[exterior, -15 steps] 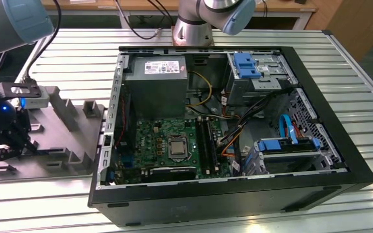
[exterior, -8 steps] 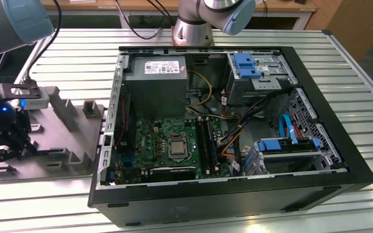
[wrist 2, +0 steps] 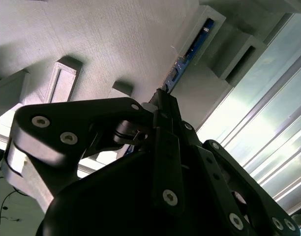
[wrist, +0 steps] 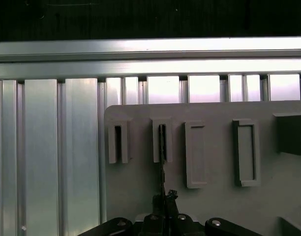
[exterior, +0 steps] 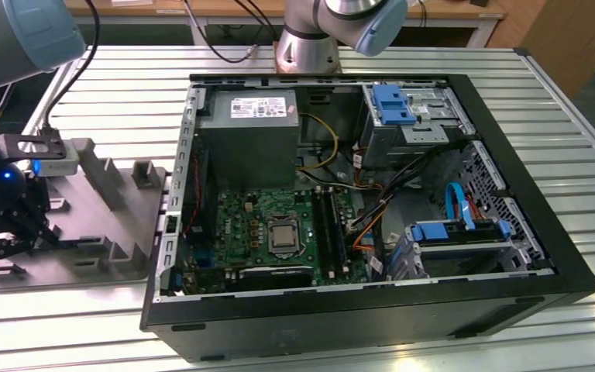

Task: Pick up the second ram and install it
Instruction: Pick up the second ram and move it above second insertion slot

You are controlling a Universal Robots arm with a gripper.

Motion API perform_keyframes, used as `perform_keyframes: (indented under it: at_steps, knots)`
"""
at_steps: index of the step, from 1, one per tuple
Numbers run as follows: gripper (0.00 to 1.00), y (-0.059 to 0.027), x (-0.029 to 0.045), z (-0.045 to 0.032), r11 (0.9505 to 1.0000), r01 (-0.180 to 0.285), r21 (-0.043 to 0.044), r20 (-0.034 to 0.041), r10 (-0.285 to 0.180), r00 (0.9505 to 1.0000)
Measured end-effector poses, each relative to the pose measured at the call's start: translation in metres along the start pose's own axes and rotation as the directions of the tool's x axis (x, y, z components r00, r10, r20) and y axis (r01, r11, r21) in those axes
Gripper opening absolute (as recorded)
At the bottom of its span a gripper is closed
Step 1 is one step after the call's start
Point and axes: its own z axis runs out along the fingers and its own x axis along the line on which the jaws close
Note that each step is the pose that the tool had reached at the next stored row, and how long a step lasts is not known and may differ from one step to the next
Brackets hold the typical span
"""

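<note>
The gripper [wrist 2: 163, 101] sits low over the grey plastic tray [exterior: 122, 225], which lies on the slatted aluminium table [exterior: 576, 108] towards the exterior view's left, just beside the open computer case [exterior: 380, 318]. In both wrist views its black fingers [wrist 2: 166, 110] are drawn close together onto the near end of the second ram [wrist 2: 190, 49], one on each face, so it appears clamped on the strip. The ram stands on its long edge; its far end is seated in the slot of an upright block [wrist: 155, 142] on the tray, and the blue-green board with small gold parts runs from that block back to the fingertips. In the first wrist view the strip [wrist: 162, 147] is seen edge-on as a thin dark line leading from the slot down to the gripper [wrist: 164, 199]. Beside that block stands a neighbouring slotted block [wrist: 111, 142], and on the other side two rectangular frame blocks [wrist: 196, 155]. The case lies on its side with its panel off: it holds a grey power supply [exterior: 248, 139], a green motherboard [exterior: 245, 225] with the processor socket [exterior: 280, 232] and long black memory slots [exterior: 328, 225], loose wiring, and drive cages with blue latches [exterior: 393, 105]. The ram on the tray is well apart from those slots.
</note>
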Motion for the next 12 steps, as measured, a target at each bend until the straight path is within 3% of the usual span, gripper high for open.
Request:
perform_keyframes:
  at_steps: [12]
  knots:
    - [0.11,0.0000,0.0000,0.0000,1.0000,-0.001,0.0000,0.0001,0.001,1.0000]
